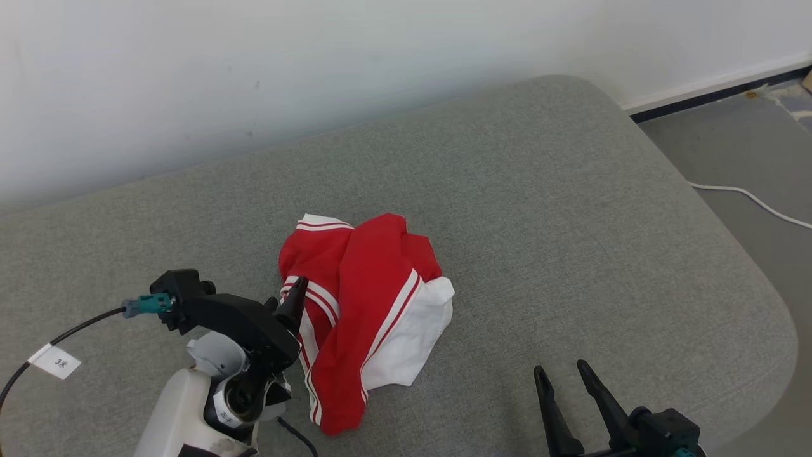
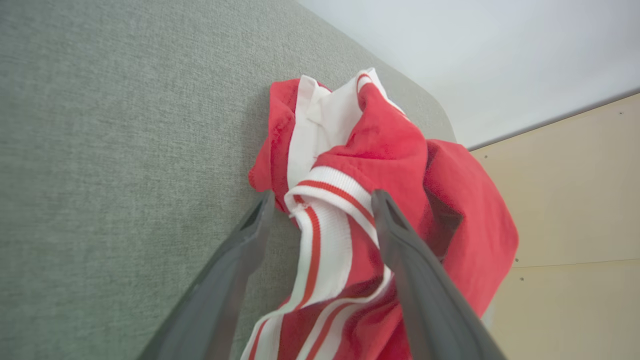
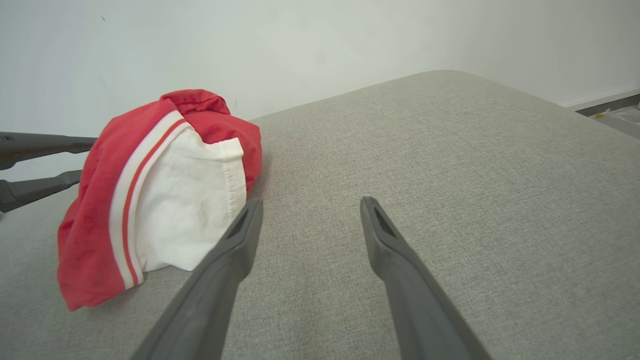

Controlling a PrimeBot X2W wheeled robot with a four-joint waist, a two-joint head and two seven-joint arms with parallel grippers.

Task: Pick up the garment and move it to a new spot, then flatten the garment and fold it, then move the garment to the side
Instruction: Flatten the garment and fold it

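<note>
Left end effector [image 2: 324, 197] wide open, its fingers straddling the striped edge of the crumpled red-and-white garment [image 1: 361, 298], not clamped. Right end effector [image 1: 561, 368] wide open, empty, over grey cushion [image 1: 571, 222], near garment. Garment lies mid-cushion.

garment [image 1: 361, 304] on cushion [image 1: 539, 190], left claw [image 2: 322, 200] alongside
</note>
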